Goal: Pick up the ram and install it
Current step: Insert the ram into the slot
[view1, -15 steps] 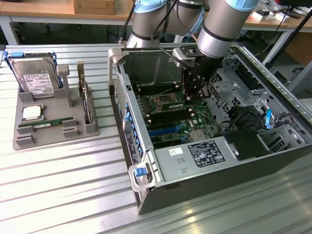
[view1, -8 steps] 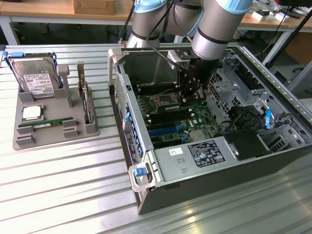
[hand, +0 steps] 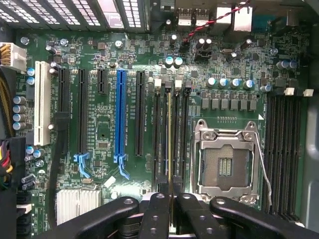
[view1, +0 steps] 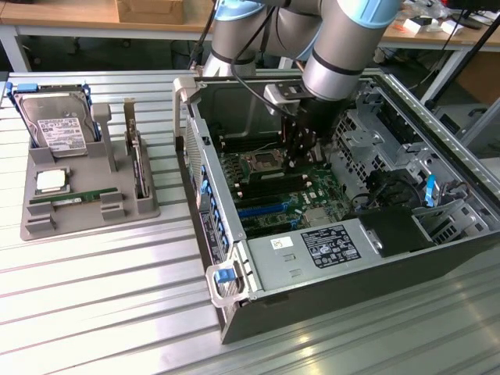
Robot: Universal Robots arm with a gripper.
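The gripper's fingertips (hand: 172,196) cover the near end of the ram (hand: 170,139); the arm (view1: 336,39) hides the computer case's (view1: 234,312) far corner

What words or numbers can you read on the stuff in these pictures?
None can be read for sure.
Hard drive label: print too small.
White sticker on the metal cover: too small.
Black label beside it: too blurred.
Motherboard white lettering by the slots: too small.
Ram in the gripper: edge-on, no text showing.
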